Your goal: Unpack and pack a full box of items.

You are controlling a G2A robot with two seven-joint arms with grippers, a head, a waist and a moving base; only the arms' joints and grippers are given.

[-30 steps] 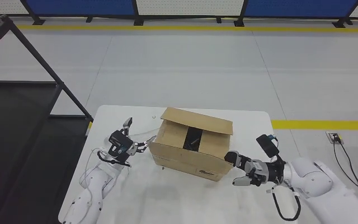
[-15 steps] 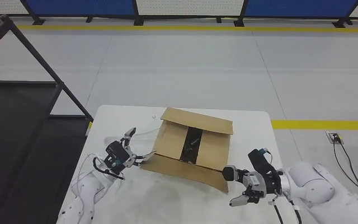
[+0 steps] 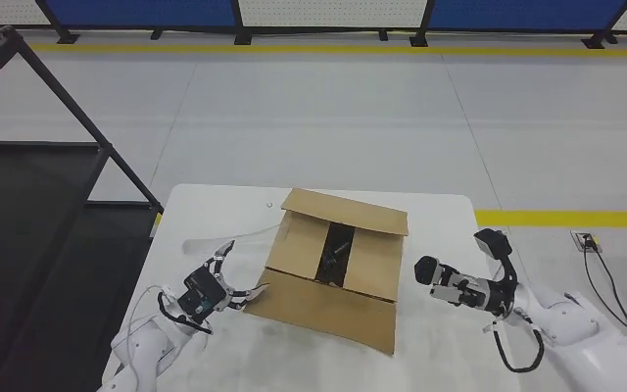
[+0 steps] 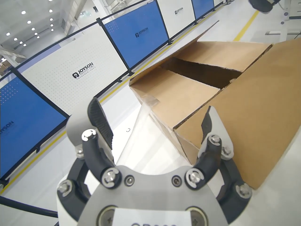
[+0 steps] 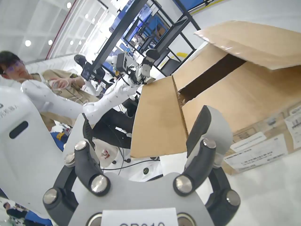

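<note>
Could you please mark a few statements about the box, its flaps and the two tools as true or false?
1. The brown cardboard box stands on the white table. True.
2. The box's long front flap is folded shut over the top. False: it is folded outward, on the robot's side of the box.
3. The left tool is open, near a corner of the front flap. True.
4. The right tool is shut on a flap. False: it is open, holds nothing and sits beside the box.
5. A dark gap shows between the two inner flaps. True.
</note>
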